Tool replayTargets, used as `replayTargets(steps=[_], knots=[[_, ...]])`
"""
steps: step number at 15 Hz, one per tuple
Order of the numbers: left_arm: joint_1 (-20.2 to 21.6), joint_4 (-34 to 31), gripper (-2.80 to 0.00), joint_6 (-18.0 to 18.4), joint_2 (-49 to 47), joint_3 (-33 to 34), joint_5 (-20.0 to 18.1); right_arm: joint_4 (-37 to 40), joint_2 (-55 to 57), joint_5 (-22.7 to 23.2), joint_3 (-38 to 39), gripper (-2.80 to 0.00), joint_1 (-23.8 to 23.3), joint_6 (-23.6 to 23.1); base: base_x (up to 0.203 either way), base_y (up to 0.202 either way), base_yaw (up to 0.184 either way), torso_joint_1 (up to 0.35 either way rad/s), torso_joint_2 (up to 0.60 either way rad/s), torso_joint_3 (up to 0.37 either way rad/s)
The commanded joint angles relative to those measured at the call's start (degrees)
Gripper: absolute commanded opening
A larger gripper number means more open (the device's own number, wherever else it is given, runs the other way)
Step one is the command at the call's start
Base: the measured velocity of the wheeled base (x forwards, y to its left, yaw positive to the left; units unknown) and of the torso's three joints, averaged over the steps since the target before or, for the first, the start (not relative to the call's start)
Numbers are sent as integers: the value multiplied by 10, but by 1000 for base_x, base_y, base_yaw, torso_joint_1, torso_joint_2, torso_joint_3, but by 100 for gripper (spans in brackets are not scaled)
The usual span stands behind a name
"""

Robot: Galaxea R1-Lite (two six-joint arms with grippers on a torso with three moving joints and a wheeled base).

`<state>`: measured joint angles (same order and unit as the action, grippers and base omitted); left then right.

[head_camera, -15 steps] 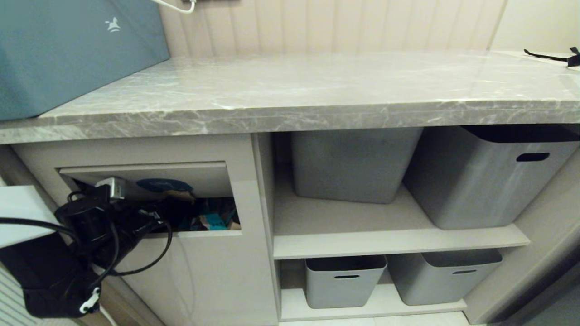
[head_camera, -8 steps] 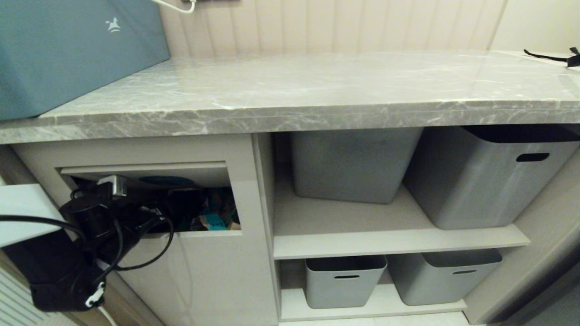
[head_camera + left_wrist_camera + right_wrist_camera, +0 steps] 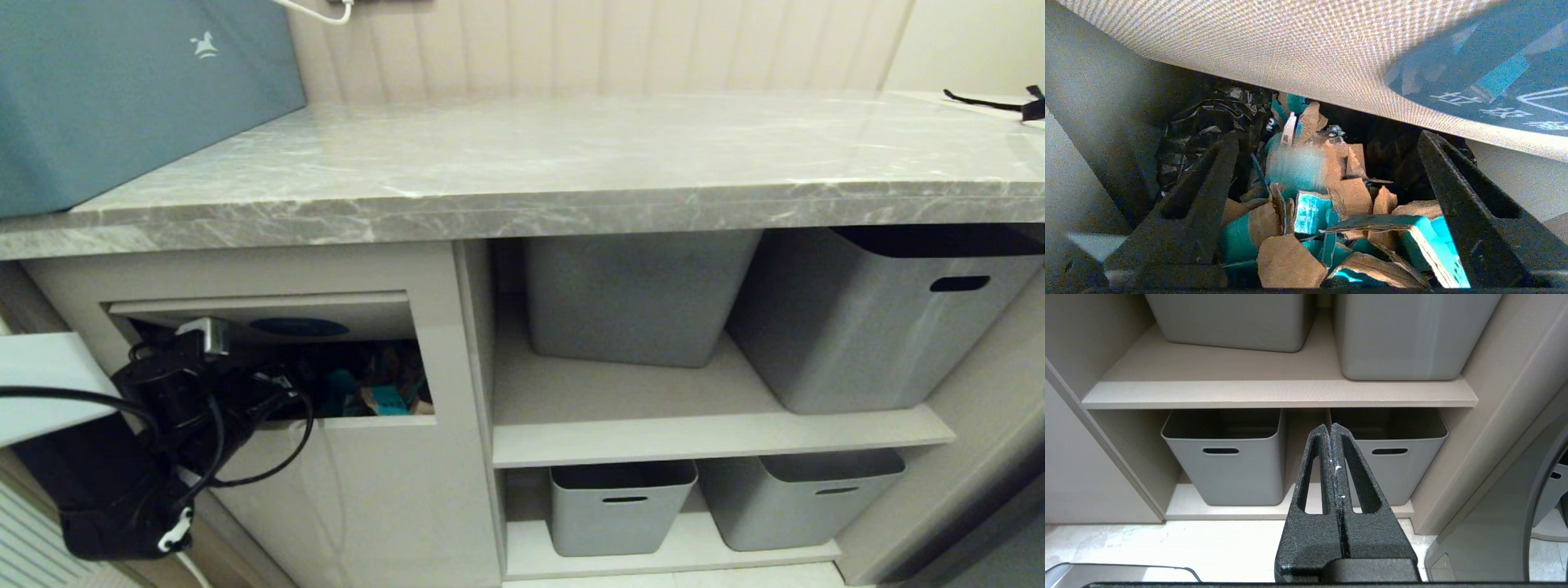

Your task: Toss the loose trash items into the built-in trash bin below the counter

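**Scraps in the bin, surface bare**

We judge the task near its end: our left claw (image 3: 1327, 192) reaches through the beige tilting flap with its blue oval sticker (image 3: 298, 327), its black fingers (image 3: 1208, 196) spread wide and holding nothing. The long grey marble-patterned surface (image 3: 571, 163) shows no scraps. Only withdrawing seems left. The left wrist view best shows the torn brown-and-teal cardboard scraps (image 3: 1327, 212) heaped inside the bin; the right wrist view alone shows our right claw (image 3: 1333, 433) pressed closed, empty, parked before grey plastic storage bins (image 3: 1224, 457).

The left arm (image 3: 122, 482) is black, looped with black cables and a silver block near the wrist; the right gripper (image 3: 1333, 435) has textured black slotted fingers (image 3: 1314, 477).
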<state>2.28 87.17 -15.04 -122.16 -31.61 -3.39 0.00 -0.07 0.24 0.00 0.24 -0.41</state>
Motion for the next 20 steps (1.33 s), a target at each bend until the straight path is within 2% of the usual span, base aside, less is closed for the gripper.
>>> replayTargets(steps=[1,4,7,12,14,15,18,20], knots=[[0,5,0,-1,1,1,0,0,1,0,0,-280,0,0,0,0,0,0,0,0],[0,5,0,0,9,19,1,0,1,0,0,-280,0,0,0,0,0,0,0,0],[-7,5,0,-1,61,95,3,0,1,0,0,-280,0,0,0,0,0,0,0,0],[-19,5,0,-16,241,218,31,0,1,0,0,-280,0,0,0,0,0,0,0,0],[-20,5,0,-22,322,254,53,0,1,0,0,-280,0,0,0,0,0,0,0,0],[-20,5,-280,-24,361,278,71,0,1,0,0,-280,0,1,0,0,0,0,0,0],[-14,5,-280,-28,443,313,99,0,1,0,0,-280,0,0,0,0,0,0,0,0],[-10,5,-280,-14,499,312,100,0,1,0,0,-280,0,0,0,0,0,0,0,0]])
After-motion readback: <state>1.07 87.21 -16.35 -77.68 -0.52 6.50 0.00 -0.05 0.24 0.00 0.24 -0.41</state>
